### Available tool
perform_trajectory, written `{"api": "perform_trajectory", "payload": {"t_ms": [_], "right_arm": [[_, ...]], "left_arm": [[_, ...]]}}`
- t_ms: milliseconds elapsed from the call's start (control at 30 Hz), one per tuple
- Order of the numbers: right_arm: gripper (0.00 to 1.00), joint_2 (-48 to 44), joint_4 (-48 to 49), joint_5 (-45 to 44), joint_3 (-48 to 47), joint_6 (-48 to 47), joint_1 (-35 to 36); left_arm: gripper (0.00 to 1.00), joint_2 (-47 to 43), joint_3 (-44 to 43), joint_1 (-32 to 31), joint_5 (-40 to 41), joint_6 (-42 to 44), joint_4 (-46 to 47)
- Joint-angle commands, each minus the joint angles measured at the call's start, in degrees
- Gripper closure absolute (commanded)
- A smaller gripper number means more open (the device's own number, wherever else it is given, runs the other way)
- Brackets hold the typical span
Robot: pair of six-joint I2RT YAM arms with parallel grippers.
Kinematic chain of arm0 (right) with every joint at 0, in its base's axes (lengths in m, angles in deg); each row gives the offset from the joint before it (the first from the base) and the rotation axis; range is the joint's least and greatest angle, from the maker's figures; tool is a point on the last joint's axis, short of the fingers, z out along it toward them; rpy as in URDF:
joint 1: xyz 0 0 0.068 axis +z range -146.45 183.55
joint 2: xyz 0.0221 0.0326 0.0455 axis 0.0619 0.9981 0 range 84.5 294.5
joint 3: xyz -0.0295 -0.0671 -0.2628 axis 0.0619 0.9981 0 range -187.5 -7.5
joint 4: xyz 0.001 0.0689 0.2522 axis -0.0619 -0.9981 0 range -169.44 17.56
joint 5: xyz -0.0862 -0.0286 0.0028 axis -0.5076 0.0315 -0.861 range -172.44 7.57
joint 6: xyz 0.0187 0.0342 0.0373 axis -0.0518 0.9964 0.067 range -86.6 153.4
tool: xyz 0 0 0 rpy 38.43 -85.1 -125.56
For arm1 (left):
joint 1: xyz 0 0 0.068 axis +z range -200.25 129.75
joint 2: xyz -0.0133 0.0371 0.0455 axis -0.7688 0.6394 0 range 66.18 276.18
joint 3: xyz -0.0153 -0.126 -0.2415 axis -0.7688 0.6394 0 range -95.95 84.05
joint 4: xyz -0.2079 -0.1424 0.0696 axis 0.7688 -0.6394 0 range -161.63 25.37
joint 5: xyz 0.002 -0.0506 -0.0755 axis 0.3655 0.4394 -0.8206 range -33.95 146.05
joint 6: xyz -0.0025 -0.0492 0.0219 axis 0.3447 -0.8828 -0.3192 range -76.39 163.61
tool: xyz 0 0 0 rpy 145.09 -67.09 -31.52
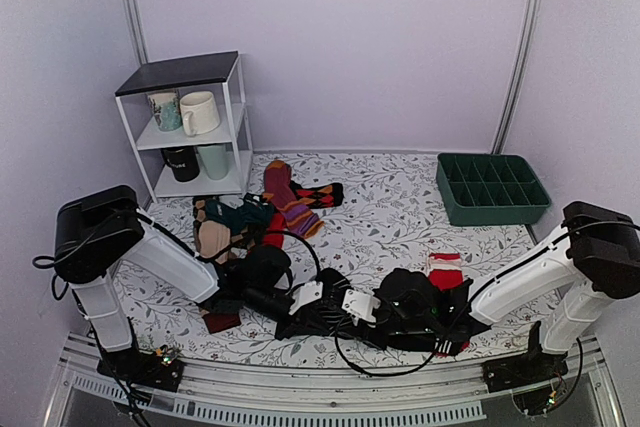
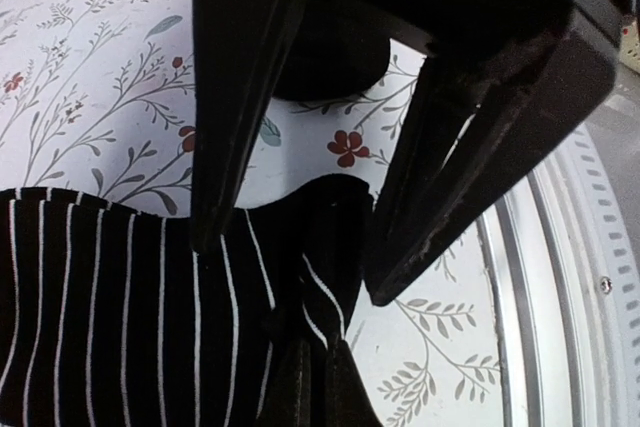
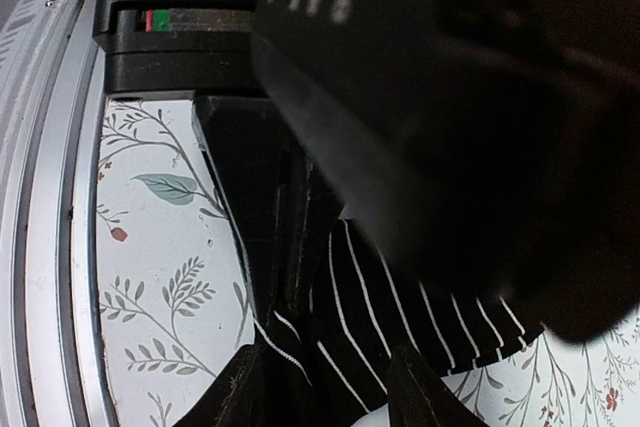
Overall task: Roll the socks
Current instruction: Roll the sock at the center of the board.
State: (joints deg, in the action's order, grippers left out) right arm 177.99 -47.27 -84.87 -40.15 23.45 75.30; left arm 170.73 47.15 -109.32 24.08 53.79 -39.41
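A black sock with thin white stripes [image 2: 110,307] lies flat on the floral tablecloth near the front edge. It also shows in the right wrist view [image 3: 420,317]. My left gripper [image 3: 285,297] is shut, pinching the sock's edge; its two fingers press together at the bottom of the left wrist view [image 2: 325,382]. My right gripper [image 2: 295,265] is open. One fingertip rests on the sock and the other is just off its edge. In the top view both grippers, left [image 1: 318,319] and right [image 1: 342,321], meet tip to tip and hide most of the sock.
A red sock [image 1: 446,275] lies right of the grippers. A pile of mixed socks [image 1: 250,217] sits behind the left arm. A white shelf with mugs [image 1: 190,127] stands at the back left and a green divided tray [image 1: 490,187] at the back right. A metal rail [image 1: 330,397] runs along the near edge.
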Motion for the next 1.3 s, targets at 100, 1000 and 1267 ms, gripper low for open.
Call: {"api": "perform_trajectory", "payload": {"t_ms": [100,1000,1267], "right_arm": [[0.61,3.4,1.3,3.6,-1.1,2.4,0.4],[0.60,3.2,0.3,2.9,2.1,16.1,0.3],[0.56,1.2,0.1,3.9,2.4,13.5,0.2]], "left_arm": [[1.00,1.9,1.8,0.5,-0.4,-0.4,-4.7],[1.00,2.5,1.0,1.0,0.9,-0.4,-3.1],[1.00,2.5,1.2,1.1,0.7,-0.5,-2.9]]}}
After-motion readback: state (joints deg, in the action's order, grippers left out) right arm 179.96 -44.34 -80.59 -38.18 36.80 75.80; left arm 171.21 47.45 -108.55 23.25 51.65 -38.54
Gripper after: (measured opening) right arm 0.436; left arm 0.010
